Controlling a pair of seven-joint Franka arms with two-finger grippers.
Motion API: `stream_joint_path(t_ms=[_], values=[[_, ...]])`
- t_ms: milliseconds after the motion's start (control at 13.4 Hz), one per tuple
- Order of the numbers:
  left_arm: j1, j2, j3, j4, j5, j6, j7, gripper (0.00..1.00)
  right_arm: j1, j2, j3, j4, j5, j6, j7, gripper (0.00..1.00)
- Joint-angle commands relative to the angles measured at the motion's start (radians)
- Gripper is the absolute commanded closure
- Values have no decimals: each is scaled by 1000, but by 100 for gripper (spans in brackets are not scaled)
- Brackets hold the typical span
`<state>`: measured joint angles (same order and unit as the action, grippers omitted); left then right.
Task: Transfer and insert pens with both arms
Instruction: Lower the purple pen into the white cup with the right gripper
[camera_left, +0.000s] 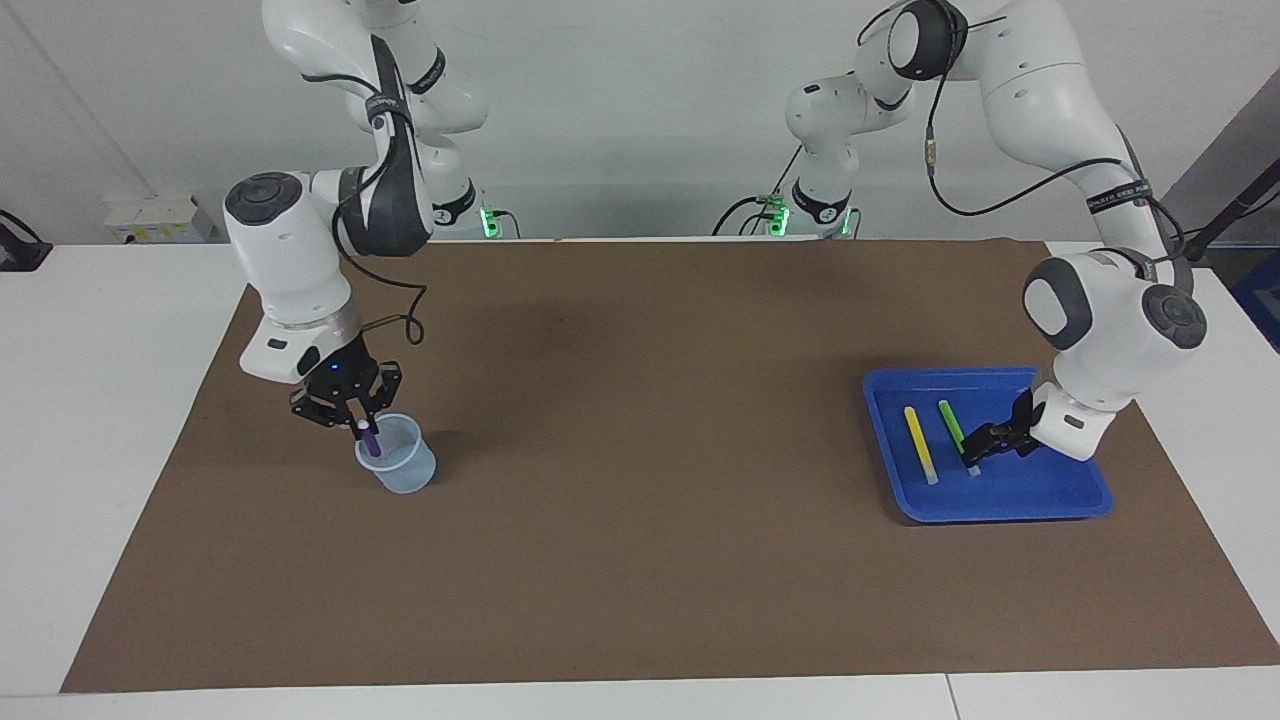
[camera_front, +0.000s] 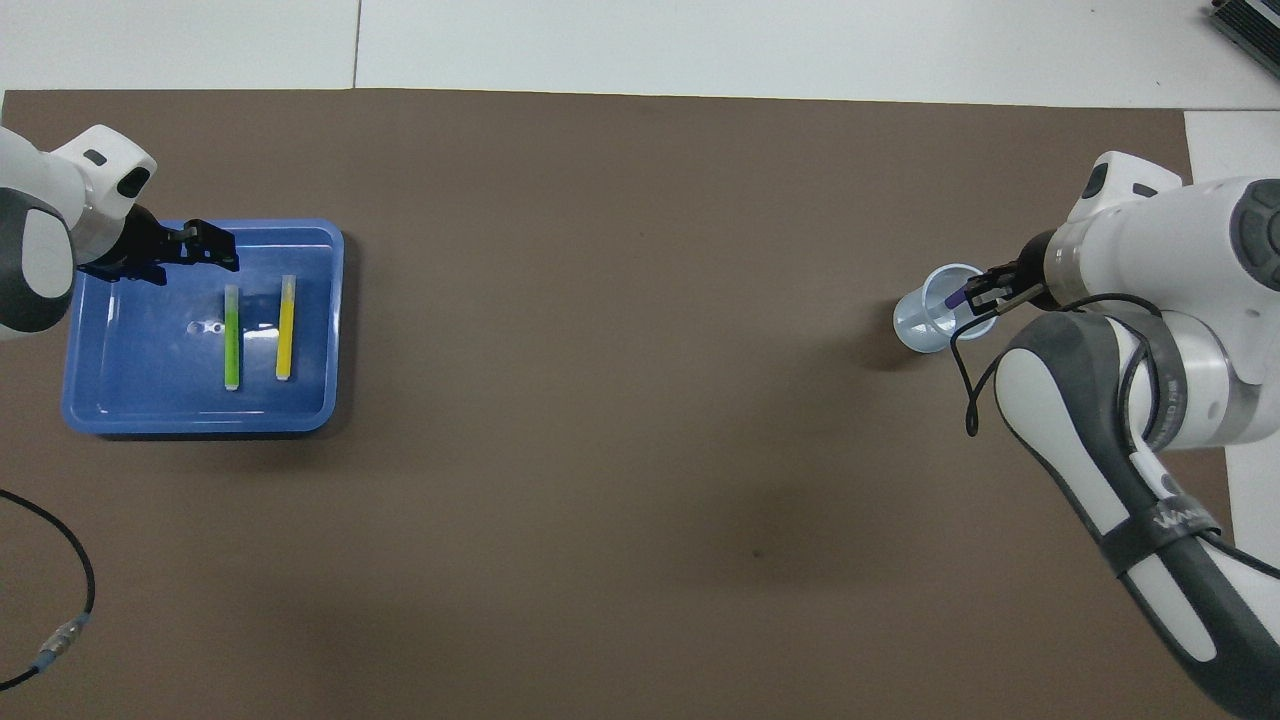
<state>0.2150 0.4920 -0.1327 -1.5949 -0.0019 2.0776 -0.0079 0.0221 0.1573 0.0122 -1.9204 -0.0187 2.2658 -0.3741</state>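
1. Right claw (camera_left: 347, 412) (camera_front: 983, 294): it hangs over the rim of the clear cup (camera_left: 405, 474) (camera_front: 914, 326), at the right arm's end of the table (camera_left: 100, 350). Its fingertips sit at the top of the purple pen. I cannot tell whether they are clamped on the pen or standing just apart from it.
2. Purple pen (camera_left: 370, 442) (camera_front: 956, 297): it stands tilted inside the clear cup, with its lower part below the rim. Its pale end points down into the cup.
3. Left claw (camera_left: 985, 446) (camera_front: 205, 247): its fingers are apart and hold nothing. It hangs over the blue tray (camera_left: 1000, 515) (camera_front: 200, 425), at the left arm's end of the table. In the facing view it overlaps the pale end of the green pen, while the overhead view shows the whole of that pen lying uncovered.
4. Green pen (camera_left: 950, 422) (camera_front: 231, 345): it lies flat in the blue tray with its pale end farther from the robots.
5. Yellow pen (camera_left: 920, 445) (camera_front: 286, 335): it lies flat in the same tray, just beside the green pen and parallel to it. It is on the side towards the cup and is not touched by either claw.
6. Brown mat (camera_left: 640, 450): it covers the middle of the table and carries both the cup and the tray, which are well apart.
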Motion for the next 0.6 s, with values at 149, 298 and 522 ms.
stream_joint_path(t_ms=[149, 298, 522], values=[[20, -16, -7, -86, 14, 55, 26, 9, -7, -28, 11, 0, 42, -24, 14, 0], [29, -27, -7, -120, 14, 70, 28, 14, -7, -41, 12, 52, 42, -102, 24, 0], [30, -44, -8, -168, 14, 85, 31, 24, -2, -87, 15, 109, 83, -222, 43, 0]])
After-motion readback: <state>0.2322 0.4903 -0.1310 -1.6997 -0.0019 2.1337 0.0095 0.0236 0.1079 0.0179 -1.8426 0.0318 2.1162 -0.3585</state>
